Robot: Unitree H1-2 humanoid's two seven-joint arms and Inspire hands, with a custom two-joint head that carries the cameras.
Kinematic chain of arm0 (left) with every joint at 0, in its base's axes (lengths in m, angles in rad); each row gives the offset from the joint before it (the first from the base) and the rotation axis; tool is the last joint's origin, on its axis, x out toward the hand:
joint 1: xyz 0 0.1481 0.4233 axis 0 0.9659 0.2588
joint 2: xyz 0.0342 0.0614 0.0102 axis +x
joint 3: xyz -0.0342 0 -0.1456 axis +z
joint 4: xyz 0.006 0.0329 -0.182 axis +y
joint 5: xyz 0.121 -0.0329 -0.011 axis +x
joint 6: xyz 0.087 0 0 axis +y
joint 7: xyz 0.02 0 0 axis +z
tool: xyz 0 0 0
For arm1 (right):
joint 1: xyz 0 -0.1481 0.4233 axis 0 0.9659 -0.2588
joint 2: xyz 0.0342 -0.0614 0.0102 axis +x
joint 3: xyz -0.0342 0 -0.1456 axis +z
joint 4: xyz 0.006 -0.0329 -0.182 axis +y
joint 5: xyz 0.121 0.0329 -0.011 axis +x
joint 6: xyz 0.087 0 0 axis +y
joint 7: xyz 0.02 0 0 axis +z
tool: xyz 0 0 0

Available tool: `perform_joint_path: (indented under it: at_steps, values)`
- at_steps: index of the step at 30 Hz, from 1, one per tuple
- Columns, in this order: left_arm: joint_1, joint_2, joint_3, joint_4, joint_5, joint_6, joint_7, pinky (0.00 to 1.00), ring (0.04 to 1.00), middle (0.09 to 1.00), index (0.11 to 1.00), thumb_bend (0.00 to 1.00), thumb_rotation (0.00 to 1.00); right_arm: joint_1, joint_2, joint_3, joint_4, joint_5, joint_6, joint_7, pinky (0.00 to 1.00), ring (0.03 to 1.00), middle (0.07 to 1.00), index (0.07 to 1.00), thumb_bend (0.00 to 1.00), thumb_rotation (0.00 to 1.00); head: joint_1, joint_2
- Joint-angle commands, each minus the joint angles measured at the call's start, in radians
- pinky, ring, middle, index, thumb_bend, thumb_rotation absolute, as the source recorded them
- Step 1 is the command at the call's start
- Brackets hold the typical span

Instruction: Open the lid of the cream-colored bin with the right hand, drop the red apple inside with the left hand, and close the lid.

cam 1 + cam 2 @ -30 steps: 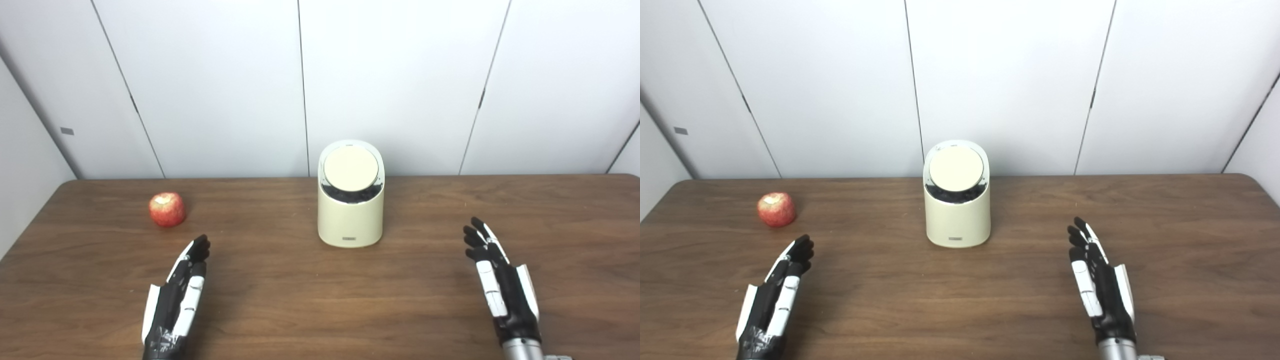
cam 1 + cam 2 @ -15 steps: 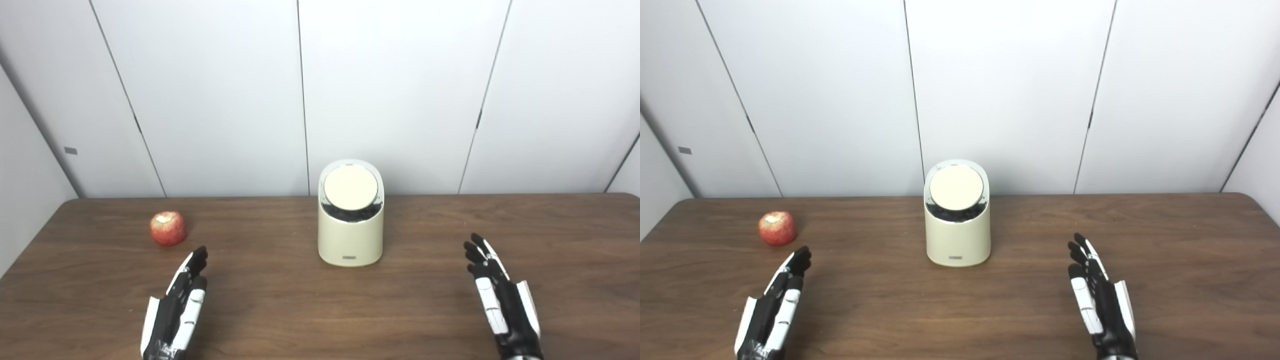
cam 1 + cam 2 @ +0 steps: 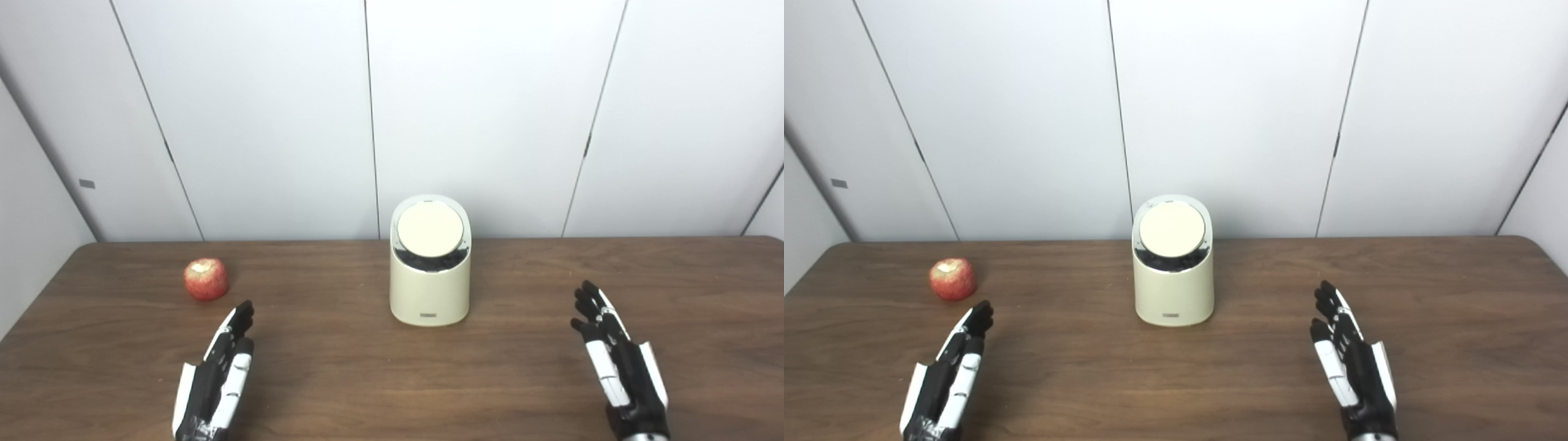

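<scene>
My left hand (image 3: pixel 211 383) and right hand (image 3: pixel 621 367) are wide open, empty, near the desk's (image 3: pixel 343 380) front edge. The cream-colored bin (image 3: pixel 430 288), lid (image 3: pixel 430 229) closed, has a small unreadable label; the red apple (image 3: pixel 206 279) lies toward the left edge.

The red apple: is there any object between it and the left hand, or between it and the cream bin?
Nothing visible. Only bare brown wooden table lies between the left hand and the red apple, and between the apple and the cream-colored round bin. Its round lid is closed.
</scene>
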Motion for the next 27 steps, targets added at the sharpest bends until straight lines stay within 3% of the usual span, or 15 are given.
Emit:
perform_joint_path:
  at_steps: [1,10,14,18,27]
  values:
    - [0.062,-0.032,-0.018,0.074,-0.01,-0.004,0.001,0.99,0.946,0.938,0.945,0.46,0.8,0.0,-0.018,-0.008,0.036,-0.019,0.013,-0.004,0.85,0.924,0.922,0.945,0.57,0.75,-0.001,0.002]
    - [0.072,-0.04,-0.021,0.057,-0.004,-0.001,0.005,0.99,0.943,0.939,0.946,0.47,0.8,-0.123,-0.062,0.004,-0.002,-0.189,0.147,-0.043,0.82,0.862,0.884,0.92,0.74,0.72,-0.004,0.017]
    - [0.077,-0.045,-0.024,0.039,0.002,0.017,0.006,0.99,0.945,0.937,0.943,0.48,0.81,-0.199,-0.074,0.01,-0.005,-0.204,0.202,-0.031,0.83,0.868,0.885,0.915,0.81,0.56,0.0,0.029]
    - [0.08,-0.046,-0.026,0.03,0.003,0.024,0.005,0.99,0.944,0.934,0.94,0.49,0.81,-0.268,-0.082,0.024,0.004,-0.236,0.241,-0.034,0.83,0.865,0.882,0.91,0.87,0.5,0.001,0.032]
    - [0.083,-0.045,-0.027,0.025,0.004,0.028,0.005,0.98,0.947,0.935,0.945,0.49,0.81,-0.387,-0.079,0.051,0.013,-0.27,0.31,-0.033,0.81,0.865,0.881,0.916,0.93,0.51,-0.007,0.046]
